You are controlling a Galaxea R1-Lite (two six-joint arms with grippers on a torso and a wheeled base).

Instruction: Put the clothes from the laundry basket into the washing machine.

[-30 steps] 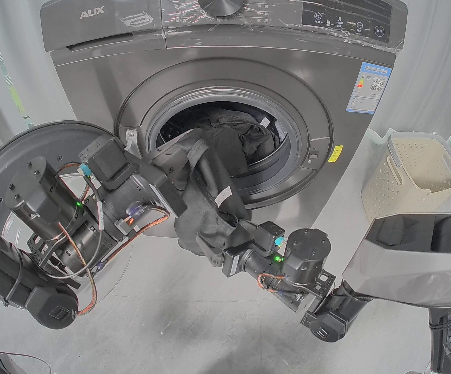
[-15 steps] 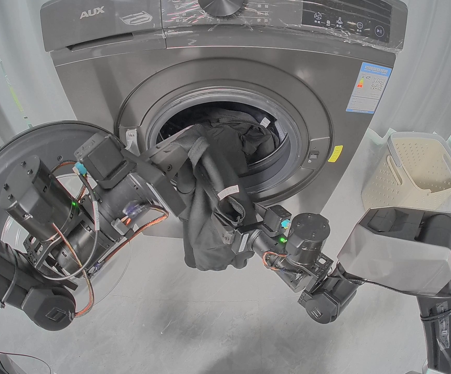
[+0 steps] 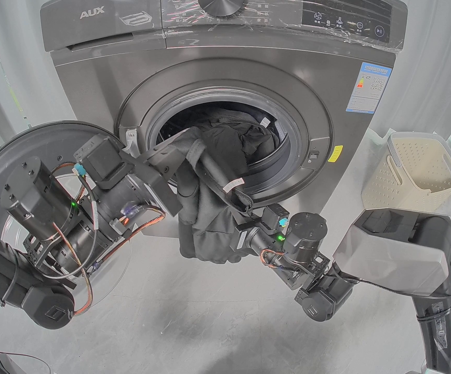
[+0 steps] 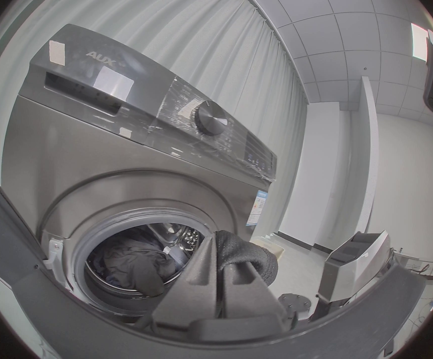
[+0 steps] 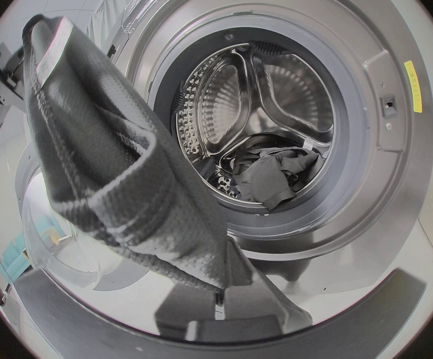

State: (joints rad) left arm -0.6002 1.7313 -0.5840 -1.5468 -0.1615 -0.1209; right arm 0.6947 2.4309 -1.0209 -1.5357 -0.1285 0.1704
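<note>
Black knitted garment (image 3: 210, 219): you hold it at the open mouth of the grey front-loading washing machine (image 3: 101, 79). Left claw (image 3: 184, 149): clamped on its upper fold. Right claw (image 3: 237, 228): clamped on its lower part. Dark clothes (image 3: 246, 133): in the drum. Cream perforated plastic laundry basket (image 3: 418, 175): on the floor, right of the machine.

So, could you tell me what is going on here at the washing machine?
The robot is loading laundry. Its left gripper and right gripper are both shut on one dark garment, held between them at the open mouth of the washing machine; the lower part of it hangs outside. More dark clothes lie inside the machine. The door is swung open on the robot's left, and the laundry basket stands on the floor to its right.
</note>
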